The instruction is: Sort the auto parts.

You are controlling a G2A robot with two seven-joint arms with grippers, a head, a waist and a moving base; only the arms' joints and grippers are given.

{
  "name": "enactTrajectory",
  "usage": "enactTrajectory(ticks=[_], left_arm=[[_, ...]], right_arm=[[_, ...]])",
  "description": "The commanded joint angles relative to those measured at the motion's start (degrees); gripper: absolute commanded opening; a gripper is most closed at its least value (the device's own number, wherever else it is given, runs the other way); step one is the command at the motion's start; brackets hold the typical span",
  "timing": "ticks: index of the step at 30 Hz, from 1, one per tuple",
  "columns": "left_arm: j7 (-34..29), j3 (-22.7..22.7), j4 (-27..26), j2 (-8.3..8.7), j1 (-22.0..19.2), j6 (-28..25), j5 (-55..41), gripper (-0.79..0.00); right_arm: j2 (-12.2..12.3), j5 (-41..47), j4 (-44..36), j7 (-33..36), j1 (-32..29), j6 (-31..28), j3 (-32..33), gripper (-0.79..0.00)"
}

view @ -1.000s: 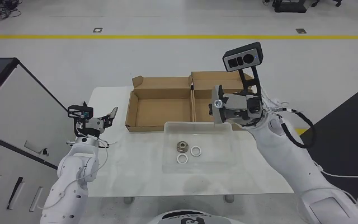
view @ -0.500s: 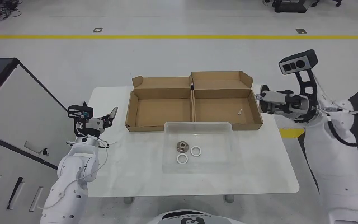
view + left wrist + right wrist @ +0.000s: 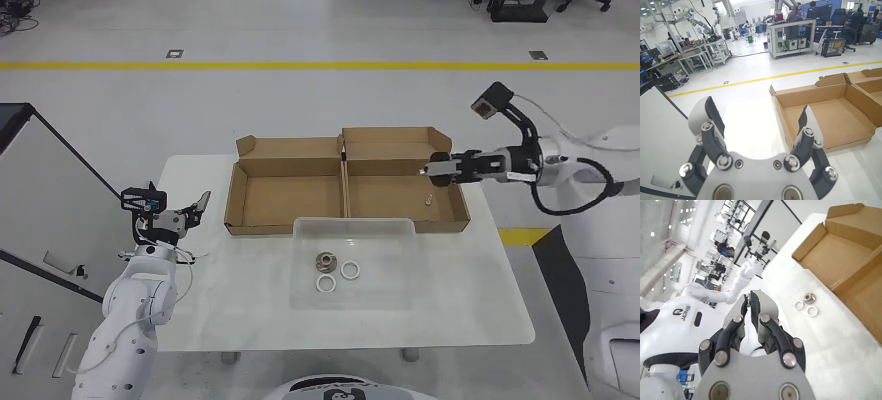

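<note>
Pinching a small threaded bolt (image 3: 747, 301) at its tips, long axis seemingly along the fingers, my right end effector (image 3: 438, 168) hangs narrowed over the right cardboard box (image 3: 385, 197) near the table's (image 3: 470, 290) far right corner, the drop spot straight below, while my left end effector (image 3: 758, 105) gapes wide by the left edge.

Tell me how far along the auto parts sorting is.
Done: one small part lies in the right cardboard box. In hand: the right gripper, over that box, is shut on a small screw. Left: a metal flanged part and two white rings sit in the clear tray.
</note>
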Motion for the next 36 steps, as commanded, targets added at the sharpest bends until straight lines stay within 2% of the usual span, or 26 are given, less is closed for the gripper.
enactTrajectory(ticks=[1,7,9,23,28,36], left_arm=[[0.0,0.0,0.0,0.00,0.0,0.0,0.0,0.000],[0.0,0.0,0.0,0.00,0.0,0.0,0.0,0.000],[0.0,0.0,0.0,0.00,0.0,0.0,0.0,0.000],[0.0,0.0,0.0,0.00,0.0,0.0,0.0,0.000],[0.0,0.0,0.0,0.00,0.0,0.0,0.0,0.000],[0.0,0.0,0.0,0.00,0.0,0.0,0.0,0.000]], right_arm=[[0.4,-4.3,3.1,0.0,3.4,-1.6,-3.1,-0.785],[0.7,-13.9,10.4,-0.1,11.8,-3.6,-10.0,-0.785],[0.4,-13.5,12.3,-0.8,13.3,-4.2,-11.5,-0.785],[0.3,-13.3,12.8,-0.8,13.6,-4.8,-11.9,-0.785],[-0.2,-18.5,8.4,-6.3,11.9,0.8,-15.9,-0.785],[-2.1,-31.8,8.0,-10.4,15.9,11.6,-26.7,-0.785]])
